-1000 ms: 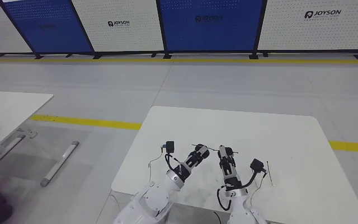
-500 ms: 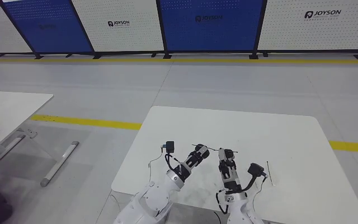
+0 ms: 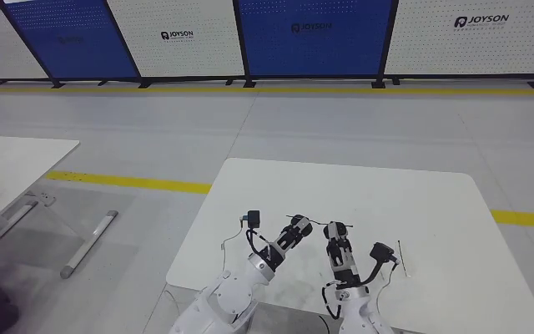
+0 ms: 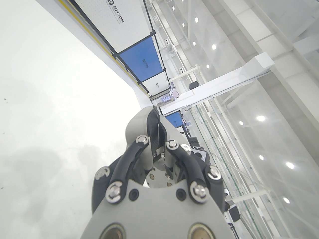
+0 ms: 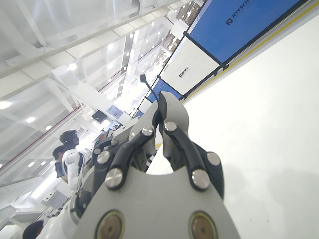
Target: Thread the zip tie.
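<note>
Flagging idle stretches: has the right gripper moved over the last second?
Yes, barely: the right gripper has slipped back toward the table's near edge, judged against the loose black strip lying beside it.

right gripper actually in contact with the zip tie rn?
Touching. The right wrist view shows the right gripper shut on the zip tie: the strap comes out from between its closed jaws, with the head end free beyond them.

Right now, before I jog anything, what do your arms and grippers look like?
The left gripper and right gripper match: pale grey plates, black link bars with silver bolts, two brass-coloured discs at the base, black ribbed pads. The arms are white with black joints and looped black cables.
</note>
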Robot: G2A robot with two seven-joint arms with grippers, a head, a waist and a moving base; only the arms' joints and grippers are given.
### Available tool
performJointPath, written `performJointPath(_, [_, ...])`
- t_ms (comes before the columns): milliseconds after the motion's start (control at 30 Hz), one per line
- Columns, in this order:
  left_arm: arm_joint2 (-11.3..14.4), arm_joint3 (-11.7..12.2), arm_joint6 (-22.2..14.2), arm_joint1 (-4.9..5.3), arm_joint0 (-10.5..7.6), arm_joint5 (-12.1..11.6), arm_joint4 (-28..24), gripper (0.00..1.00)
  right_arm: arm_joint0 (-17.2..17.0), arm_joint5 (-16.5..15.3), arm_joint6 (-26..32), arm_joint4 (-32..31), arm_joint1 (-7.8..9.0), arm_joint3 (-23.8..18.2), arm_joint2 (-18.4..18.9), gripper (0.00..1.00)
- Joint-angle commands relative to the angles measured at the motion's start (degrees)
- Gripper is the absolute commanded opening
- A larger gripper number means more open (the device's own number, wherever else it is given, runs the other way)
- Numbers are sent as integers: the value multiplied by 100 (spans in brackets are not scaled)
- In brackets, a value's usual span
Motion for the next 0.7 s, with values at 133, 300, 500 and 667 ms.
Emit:
performJointPath(133, [0, 0, 0, 0, 0, 0, 0, 0, 52, -77, 568, 386, 8, -50, 59, 0])
performJointPath(300, [0, 0, 0, 0, 0, 0, 0, 0, 122, -65, 791, 482, 8, -5, 79, 0])
performJointPath(500, [0, 0, 0, 0, 0, 0, 0, 0, 195, -103, 1103, 799, 2, 30, 109, 0])
performJointPath(667, [0, 0, 0, 0, 0, 0, 0, 0, 187, -101, 1299, 920, 16, -18, 174, 0])
